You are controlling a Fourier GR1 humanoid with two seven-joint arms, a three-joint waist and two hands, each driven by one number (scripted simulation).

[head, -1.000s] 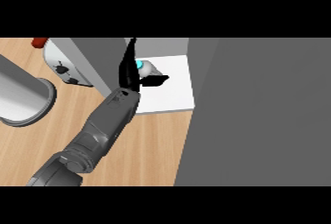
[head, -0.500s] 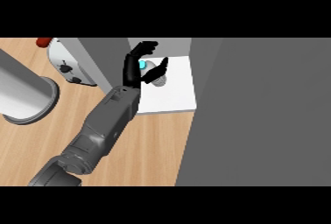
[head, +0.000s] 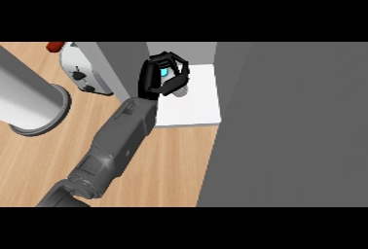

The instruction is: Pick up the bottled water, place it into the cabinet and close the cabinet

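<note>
Cabinet (head: 287, 121): a large grey door panel is seen at the right, with a white shelf (head: 197, 104) beside it. Counter (head: 155, 160): wooden. Grey cylinder (head: 28, 104): stood at the left. White appliance (head: 81, 73): set near the top left. Left hand (head: 155, 78): fingers are curled in front of the bottle (head: 167, 73), which rests on the white shelf, mostly hidden, a light blue patch showing.

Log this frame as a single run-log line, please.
phase: placing | left robot hand: empty, curled in front of bottled water | bottle on white cabinet shelf | cabinet door: open | right robot hand: not in view
</note>
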